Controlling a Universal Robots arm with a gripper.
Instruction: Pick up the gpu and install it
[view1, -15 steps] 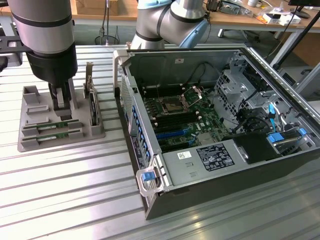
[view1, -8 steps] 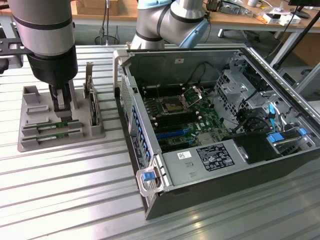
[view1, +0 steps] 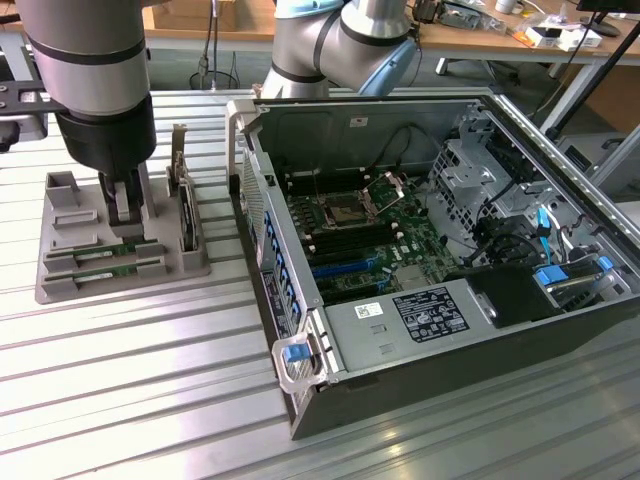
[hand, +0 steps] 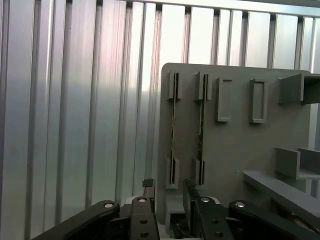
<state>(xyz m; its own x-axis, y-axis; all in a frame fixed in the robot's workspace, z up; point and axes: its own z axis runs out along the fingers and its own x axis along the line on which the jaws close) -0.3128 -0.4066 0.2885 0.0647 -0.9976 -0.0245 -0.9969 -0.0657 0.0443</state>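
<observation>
A ribbed metal bench (view1: 150, 380) (hand: 75, 100) is carrying everything, with desks and cables standing behind it. A grey holder tray (view1: 60, 285) (hand: 240, 145) is sitting toward the bench's edge on the exterior view's left, and an open computer case (view1: 330, 400) is lying beside it toward the exterior view's right, its board exposed. A green RAM stick (view1: 112, 268) (hand: 173, 127) is resting on edge in the tray's outermost slot pair, just beside a second green stick (view1: 110, 252) (hand: 201, 130) lying parallel to it. The gpu, a dark upright card (view1: 188, 215), is standing at the tray's end nearest the case. The hand (view1: 125, 205) (hand: 169, 200) is hanging over the tray with its fingers (hand: 148, 192) part open, holding nothing and not touching the gpu.
</observation>
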